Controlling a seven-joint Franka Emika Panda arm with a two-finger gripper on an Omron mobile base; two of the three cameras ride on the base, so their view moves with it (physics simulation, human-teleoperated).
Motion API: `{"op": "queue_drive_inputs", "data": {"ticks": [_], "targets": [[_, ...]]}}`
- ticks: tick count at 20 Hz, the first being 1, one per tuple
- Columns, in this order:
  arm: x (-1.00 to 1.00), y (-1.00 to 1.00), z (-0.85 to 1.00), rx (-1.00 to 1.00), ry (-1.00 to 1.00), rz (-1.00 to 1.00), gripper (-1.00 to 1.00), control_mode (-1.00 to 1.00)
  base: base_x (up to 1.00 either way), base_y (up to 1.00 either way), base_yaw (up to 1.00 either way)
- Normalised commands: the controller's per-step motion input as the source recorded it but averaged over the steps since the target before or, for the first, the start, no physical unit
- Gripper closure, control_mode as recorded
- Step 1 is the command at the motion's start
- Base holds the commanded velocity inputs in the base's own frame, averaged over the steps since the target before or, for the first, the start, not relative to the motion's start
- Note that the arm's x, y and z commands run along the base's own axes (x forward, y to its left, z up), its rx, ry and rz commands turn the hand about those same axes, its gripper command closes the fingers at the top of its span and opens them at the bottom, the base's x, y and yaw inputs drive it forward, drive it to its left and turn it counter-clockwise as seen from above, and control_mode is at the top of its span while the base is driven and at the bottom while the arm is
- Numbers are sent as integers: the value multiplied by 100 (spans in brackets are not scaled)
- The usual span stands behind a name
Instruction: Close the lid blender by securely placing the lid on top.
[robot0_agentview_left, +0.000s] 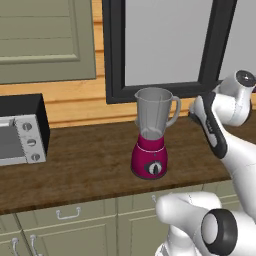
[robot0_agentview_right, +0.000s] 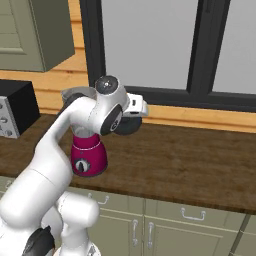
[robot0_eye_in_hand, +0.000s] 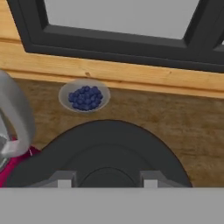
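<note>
The blender (robot0_agentview_left: 150, 145) stands on the wooden counter with its magenta base and dark dial towards me, and its clear grey jar is open at the top. In the right base view my arm covers most of the jar, leaving the base (robot0_agentview_right: 89, 157) visible. My gripper (robot0_agentview_right: 129, 120) hangs just right of the jar, below rim height, shut on the lid (robot0_agentview_right: 125, 127). In the hand view the black lid (robot0_eye_in_hand: 105, 148) spreads wide above the fingertips, with my gripper (robot0_eye_in_hand: 107, 181) on its raised centre. The jar's handle (robot0_eye_in_hand: 19, 113) is at the left edge.
A small grey bowl of blueberries (robot0_eye_in_hand: 85, 97) sits on the counter near the wall, beyond the lid. A black and silver toaster oven (robot0_agentview_left: 20, 132) stands at the counter's left end. A dark-framed window (robot0_agentview_left: 165, 45) rises behind the blender. Bare counter (robot0_agentview_right: 190, 165) stretches to the right.
</note>
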Motion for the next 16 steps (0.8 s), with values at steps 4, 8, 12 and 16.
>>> {"op": "queue_drive_inputs", "data": {"ticks": [4, 8, 12, 16], "targets": [[0, 9, 75, 0, -10, 0, 100, -100, 0, 0, 0], [-8, 15, 81, 2, -12, 0, 100, -100, 0, 0, 0], [-1, 31, 66, 0, -5, 1, 100, -100, 0, 0, 0], [0, 48, 53, 0, 0, 2, 100, -100, 0, 0, 0]]}}
